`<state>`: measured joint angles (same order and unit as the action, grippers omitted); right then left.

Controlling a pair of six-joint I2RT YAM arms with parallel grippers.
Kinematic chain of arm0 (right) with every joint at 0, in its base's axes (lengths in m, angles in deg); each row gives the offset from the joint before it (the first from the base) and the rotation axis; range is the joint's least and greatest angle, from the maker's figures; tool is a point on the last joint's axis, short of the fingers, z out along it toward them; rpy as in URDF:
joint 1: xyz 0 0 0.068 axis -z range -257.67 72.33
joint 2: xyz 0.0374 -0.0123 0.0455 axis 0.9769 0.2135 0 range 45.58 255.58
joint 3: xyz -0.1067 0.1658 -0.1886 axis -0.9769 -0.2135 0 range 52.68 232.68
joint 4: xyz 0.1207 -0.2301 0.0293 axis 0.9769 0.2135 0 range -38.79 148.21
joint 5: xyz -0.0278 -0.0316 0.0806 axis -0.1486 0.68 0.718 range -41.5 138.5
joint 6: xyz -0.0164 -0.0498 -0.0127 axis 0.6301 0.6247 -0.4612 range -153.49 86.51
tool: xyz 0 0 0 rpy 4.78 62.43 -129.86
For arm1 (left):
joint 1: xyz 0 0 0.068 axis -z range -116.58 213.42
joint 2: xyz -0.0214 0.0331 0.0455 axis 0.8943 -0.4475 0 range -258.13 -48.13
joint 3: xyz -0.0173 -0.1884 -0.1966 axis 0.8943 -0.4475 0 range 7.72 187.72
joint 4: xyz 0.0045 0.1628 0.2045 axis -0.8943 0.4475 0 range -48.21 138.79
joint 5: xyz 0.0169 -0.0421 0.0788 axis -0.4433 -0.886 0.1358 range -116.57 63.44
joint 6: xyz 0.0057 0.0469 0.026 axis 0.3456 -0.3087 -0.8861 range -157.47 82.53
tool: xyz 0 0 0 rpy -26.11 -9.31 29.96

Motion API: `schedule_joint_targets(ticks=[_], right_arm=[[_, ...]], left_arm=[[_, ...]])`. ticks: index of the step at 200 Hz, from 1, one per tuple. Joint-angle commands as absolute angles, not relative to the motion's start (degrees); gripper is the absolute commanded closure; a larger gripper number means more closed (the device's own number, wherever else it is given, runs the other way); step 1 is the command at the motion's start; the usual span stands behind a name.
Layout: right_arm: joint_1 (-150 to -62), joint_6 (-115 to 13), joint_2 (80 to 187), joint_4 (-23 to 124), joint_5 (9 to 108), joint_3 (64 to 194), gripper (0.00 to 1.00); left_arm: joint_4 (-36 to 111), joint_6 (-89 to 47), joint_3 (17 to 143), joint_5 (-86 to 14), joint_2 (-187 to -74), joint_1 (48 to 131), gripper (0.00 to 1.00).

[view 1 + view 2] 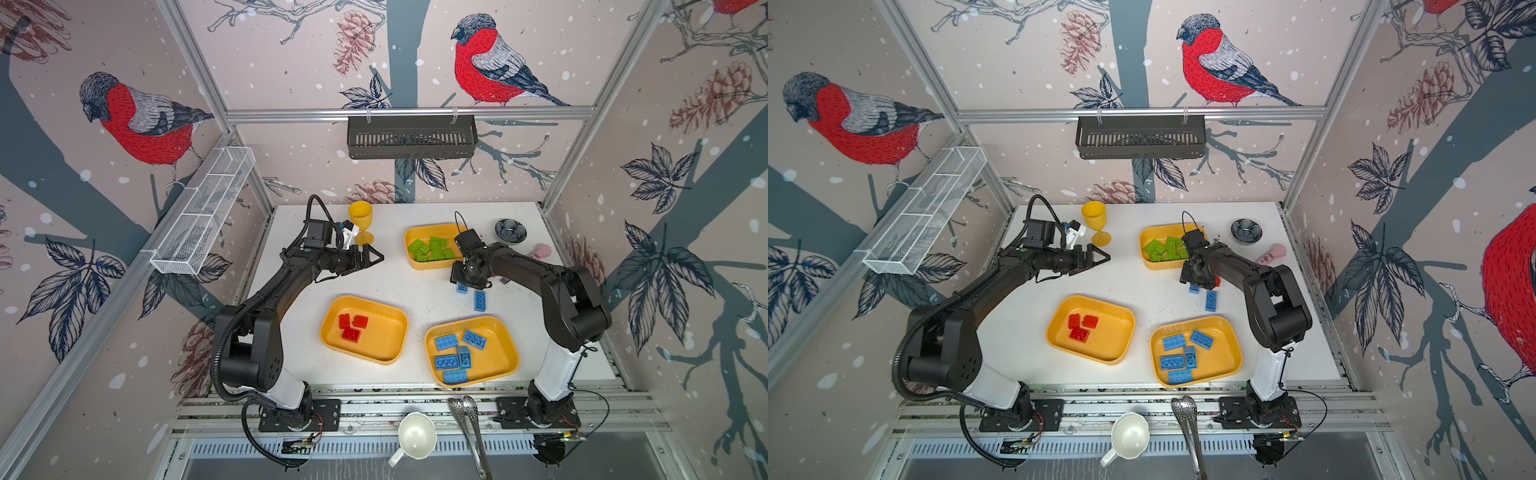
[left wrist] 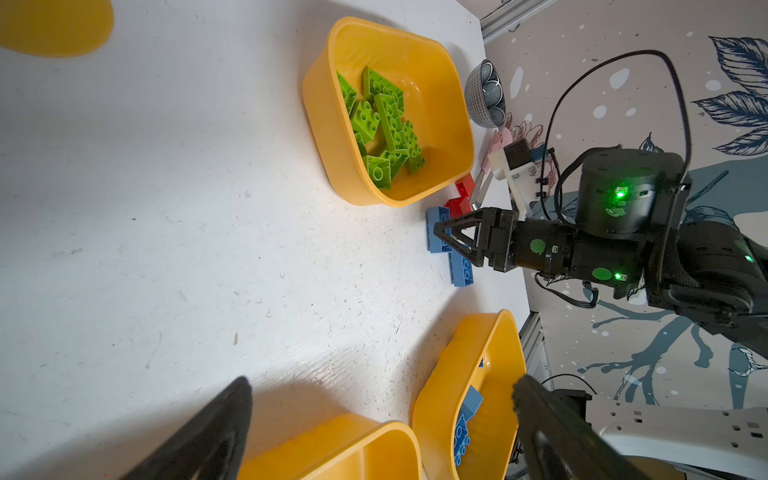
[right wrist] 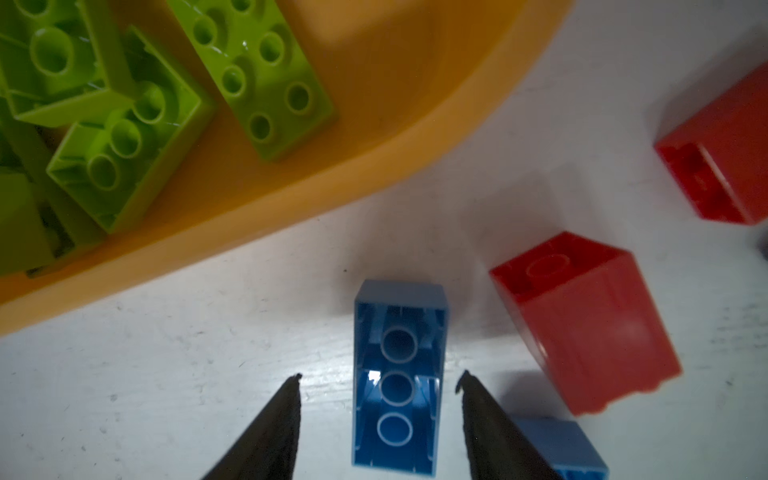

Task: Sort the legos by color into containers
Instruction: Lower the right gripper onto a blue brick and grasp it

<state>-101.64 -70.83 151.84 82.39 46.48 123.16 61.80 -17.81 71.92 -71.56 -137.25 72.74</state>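
We can see only part of the right pincer (image 3: 379, 376) in either top view, the rest hidden beneath its own arm; the right wrist view's edge cuts off a blue brick (image 3: 561, 449) and a red brick (image 3: 723, 153).

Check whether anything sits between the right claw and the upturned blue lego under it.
Nothing visible does. The right claw is open, its fingertips either side of the blue lego with gaps. A red lego lies close beside one finger, not between.
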Motion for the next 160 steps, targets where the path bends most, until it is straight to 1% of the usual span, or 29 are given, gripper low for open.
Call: schedule_joint_targets(ticks=[1,24,37,52,60,91,115,160], right_arm=[[-101.8,-70.8,152.9,80.9,44.1,123.2,0.42],[-102.0,-70.3,154.2,80.8,43.0,123.7,0.49],[-102.1,-69.8,154.8,81.4,42.3,124.3,0.51],[-102.4,-69.1,155.2,82.2,41.5,124.8,0.59],[-102.5,-68.8,155.4,82.9,41.2,125.0,0.62],[-102.7,-68.3,153.3,84.6,41.2,124.6,0.70],[-103.6,-68.3,150.1,87.1,41.2,124.4,0.70],[-107.5,-70.9,141.1,94.1,41.5,122.0,0.70]], left_arm=[[61.0,-18.7,72.1,-72.8,-137.1,72.5,0.03],[61.2,-19.0,72.4,-73.0,-137.5,72.3,0.03],[61.3,-19.0,72.5,-73.1,-137.6,72.3,0.03],[61.4,-19.1,72.6,-73.1,-137.7,72.2,0.03],[61.5,-19.2,72.6,-73.1,-137.7,72.2,0.03],[61.8,-19.5,72.5,-73.3,-137.9,72.1,0.03],[61.6,-19.5,72.6,-73.6,-138.2,72.1,0.03],[61.3,-19.5,73.4,-74.9,-139.7,72.1,0.03]])
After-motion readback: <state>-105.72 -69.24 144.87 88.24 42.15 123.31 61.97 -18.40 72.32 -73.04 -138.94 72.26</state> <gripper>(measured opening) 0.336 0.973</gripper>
